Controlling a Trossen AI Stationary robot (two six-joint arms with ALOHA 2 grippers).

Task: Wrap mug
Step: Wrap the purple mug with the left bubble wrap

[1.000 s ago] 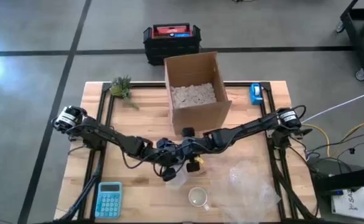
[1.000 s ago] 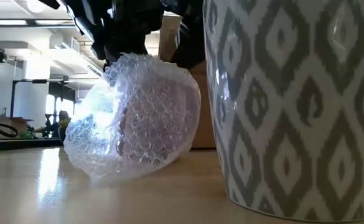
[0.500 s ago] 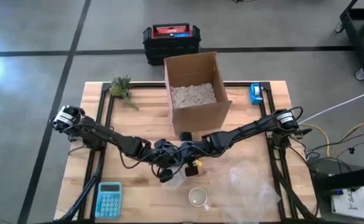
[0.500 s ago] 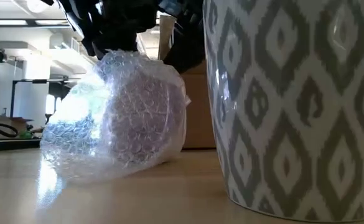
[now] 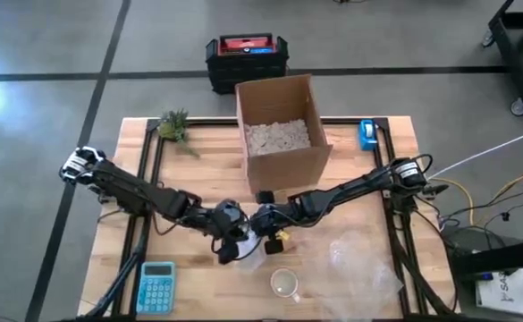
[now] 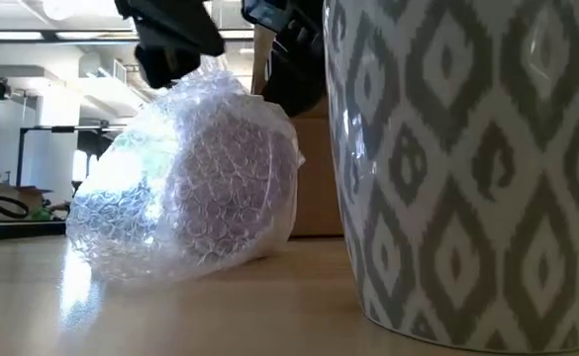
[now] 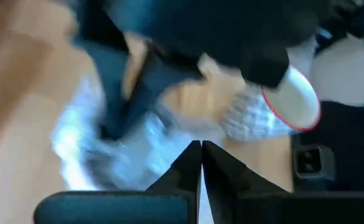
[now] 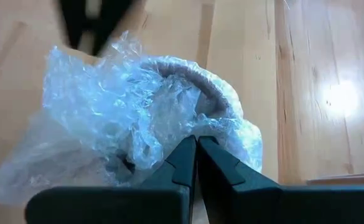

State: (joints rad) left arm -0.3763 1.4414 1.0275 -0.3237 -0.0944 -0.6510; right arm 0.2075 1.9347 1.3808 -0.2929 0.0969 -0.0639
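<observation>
A mug wrapped in clear bubble wrap (image 6: 190,188) lies on its side on the wooden table (image 5: 198,170), just in front of the cardboard box; the bundle (image 5: 248,246) also shows in the high view. Through the wrap the mug's rim (image 8: 197,78) is visible. My left gripper (image 5: 228,243) is shut at the bundle's left side, and appears over its top (image 6: 170,44) in the low view. My right gripper (image 8: 196,144) is shut at the bundle's right side (image 5: 265,234). My left gripper holds nothing above the bundle's upper left (image 6: 185,79), its two shut fingers clear of the wrap, coming from the table's left and slanting down. The wrap rises to a peak near the fingers, and the bundle rests on the table. My right gripper pinches a gathered fold of bubble wrap (image 8: 191,127) beside the mug's rim between its shut fingertips, coming from the table's right and slanting down. The wrapped mug lies on the table below the fingers.
A patterned grey-and-white mug (image 6: 467,168) stands near the front edge (image 5: 285,284). A loose bubble wrap sheet (image 5: 359,264) lies at the right front. The open cardboard box (image 5: 282,134) of packing fill stands behind. A blue calculator (image 5: 156,286), small plant (image 5: 175,125) and tape dispenser (image 5: 366,134) sit around.
My left gripper has moved toward the table's left edge, shut but empty, off the wrap. The wrapped mug has shifted left, and its wrap has spread leftward along the table and been drawn up to a peak at the top.
</observation>
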